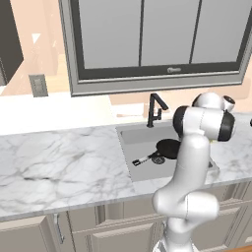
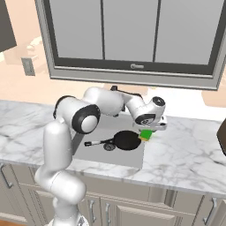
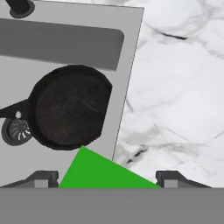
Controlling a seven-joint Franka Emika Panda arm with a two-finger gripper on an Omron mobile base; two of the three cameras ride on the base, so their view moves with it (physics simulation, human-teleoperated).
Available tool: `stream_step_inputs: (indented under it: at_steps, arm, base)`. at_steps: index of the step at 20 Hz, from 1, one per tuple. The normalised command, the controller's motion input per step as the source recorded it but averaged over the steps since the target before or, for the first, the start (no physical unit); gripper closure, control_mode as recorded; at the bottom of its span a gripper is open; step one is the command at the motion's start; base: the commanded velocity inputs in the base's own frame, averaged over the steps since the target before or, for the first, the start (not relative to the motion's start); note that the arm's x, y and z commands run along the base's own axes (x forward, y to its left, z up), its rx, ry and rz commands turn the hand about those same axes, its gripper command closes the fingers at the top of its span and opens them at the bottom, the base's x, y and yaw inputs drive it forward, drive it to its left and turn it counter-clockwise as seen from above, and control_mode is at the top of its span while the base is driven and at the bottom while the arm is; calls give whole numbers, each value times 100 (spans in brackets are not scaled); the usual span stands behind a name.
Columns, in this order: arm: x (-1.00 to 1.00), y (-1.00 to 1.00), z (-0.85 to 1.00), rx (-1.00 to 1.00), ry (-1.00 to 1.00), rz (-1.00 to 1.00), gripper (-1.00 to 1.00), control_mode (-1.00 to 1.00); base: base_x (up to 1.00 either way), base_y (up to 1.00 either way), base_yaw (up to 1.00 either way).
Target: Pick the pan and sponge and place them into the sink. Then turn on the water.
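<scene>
Gripper point(image 3: 107, 179): jaws wide, straddling sponge; grip unconfirmed.
Sponge point(image 3: 103, 173): green, between the fingertips, above the sink's right rim.
Pan point(image 3: 70, 107): ahead and below, lying in sink beside drain; done.
Sink point(image 3: 127, 65): beneath, sponge pending.
Faucet point(image 1: 156, 109): beyond, dry; water left.

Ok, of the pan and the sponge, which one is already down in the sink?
The pan: it lies in the sink basin beside the drain. The green sponge sits between the fingers of the gripper, over the sink's right rim.
</scene>
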Motion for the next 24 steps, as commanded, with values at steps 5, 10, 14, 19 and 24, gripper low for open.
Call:
stream_step_inputs:
  at_steps: [5,10,14,19,24]
  arm:
    - [-19,83,-1,-2,0,0,100,-100]
    - [-8,70,0,-4,0,0,100,-100]
    - [0,58,-1,-4,0,0,100,-100]
    - [0,29,-27,-10,0,0,100,-100]
    - [1,0,-48,-10,0,0,100,-100]
  base:
    - [0,0,0]
    - [0,0,0]
    - [0,0,0]
    - [0,0,0]
    - [0,0,0]
